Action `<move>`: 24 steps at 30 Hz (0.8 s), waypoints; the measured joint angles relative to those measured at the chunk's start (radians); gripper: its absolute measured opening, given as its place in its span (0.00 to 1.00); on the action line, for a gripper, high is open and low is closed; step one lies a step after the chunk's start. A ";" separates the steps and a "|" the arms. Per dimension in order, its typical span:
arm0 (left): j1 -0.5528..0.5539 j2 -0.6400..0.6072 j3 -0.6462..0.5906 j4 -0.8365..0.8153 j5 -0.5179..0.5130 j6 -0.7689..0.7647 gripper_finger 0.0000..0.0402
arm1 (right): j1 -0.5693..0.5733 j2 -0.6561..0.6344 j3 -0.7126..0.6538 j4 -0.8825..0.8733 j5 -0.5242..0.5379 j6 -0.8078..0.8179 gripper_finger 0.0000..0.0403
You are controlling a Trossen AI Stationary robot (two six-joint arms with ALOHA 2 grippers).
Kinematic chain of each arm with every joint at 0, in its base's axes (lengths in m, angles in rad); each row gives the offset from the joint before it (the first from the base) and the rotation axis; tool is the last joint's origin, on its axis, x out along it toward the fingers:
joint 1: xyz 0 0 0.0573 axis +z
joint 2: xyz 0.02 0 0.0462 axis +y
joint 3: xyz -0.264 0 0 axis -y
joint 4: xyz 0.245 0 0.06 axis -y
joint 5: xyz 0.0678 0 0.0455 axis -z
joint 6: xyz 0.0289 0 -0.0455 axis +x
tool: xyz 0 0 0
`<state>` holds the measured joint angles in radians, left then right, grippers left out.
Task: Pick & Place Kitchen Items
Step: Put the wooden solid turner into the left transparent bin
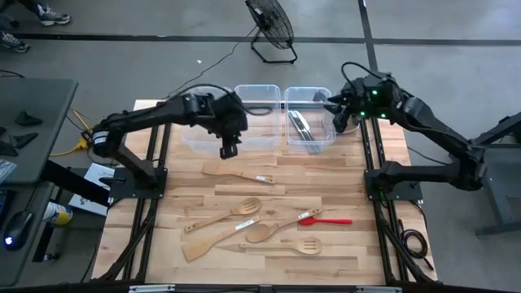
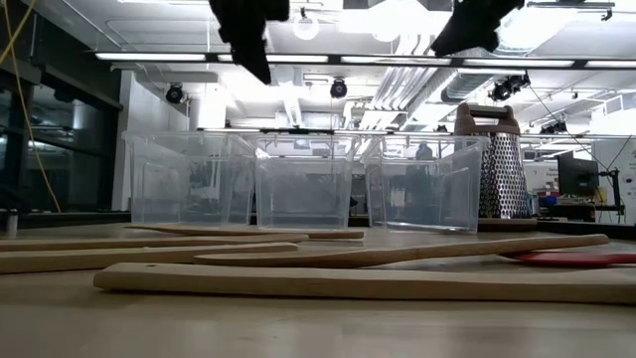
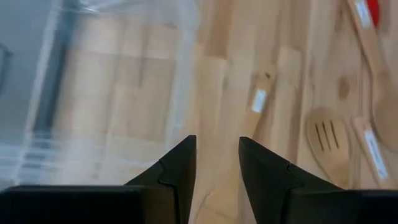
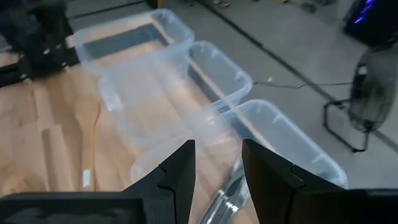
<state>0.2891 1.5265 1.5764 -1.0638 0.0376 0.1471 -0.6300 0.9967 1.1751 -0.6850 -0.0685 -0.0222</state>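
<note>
While right gripper (image 1: 335,114) hangs open, empty, over tub w/ metal utensils (image 1: 303,129), left gripper (image 1: 228,151) moves open above wooden spatula (image 1: 236,173) on counter (image 1: 358,236).

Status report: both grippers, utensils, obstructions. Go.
Left gripper open, empty, above the wooden spatula. Right gripper open, empty, over the right tub holding metal utensils. Nothing obstructing.

bright even ceiling strip lights (image 2: 328,57) | soft shadows | left wrist view motion-blurred

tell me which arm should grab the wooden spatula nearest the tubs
Left, probably. Its open gripper is moving high above that spatula; the right gripper is over the far tub.
</note>
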 joint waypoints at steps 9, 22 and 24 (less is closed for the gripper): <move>-0.082 0.132 0.000 -0.033 0.059 0.097 0.54 | 0.000 -0.073 0.000 0.000 0.122 0.002 0.31; -0.181 0.364 -0.006 -0.076 0.047 0.130 0.57 | 0.000 -0.074 0.000 -0.002 0.160 0.021 0.31; -0.181 0.372 -0.043 -0.077 0.047 0.115 0.57 | 0.000 -0.075 0.000 -0.005 0.164 0.017 0.31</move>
<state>0.1082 1.8987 1.5332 -1.1409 0.0845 0.2625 -0.6304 0.9215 1.1751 -0.6899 0.0956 -0.0053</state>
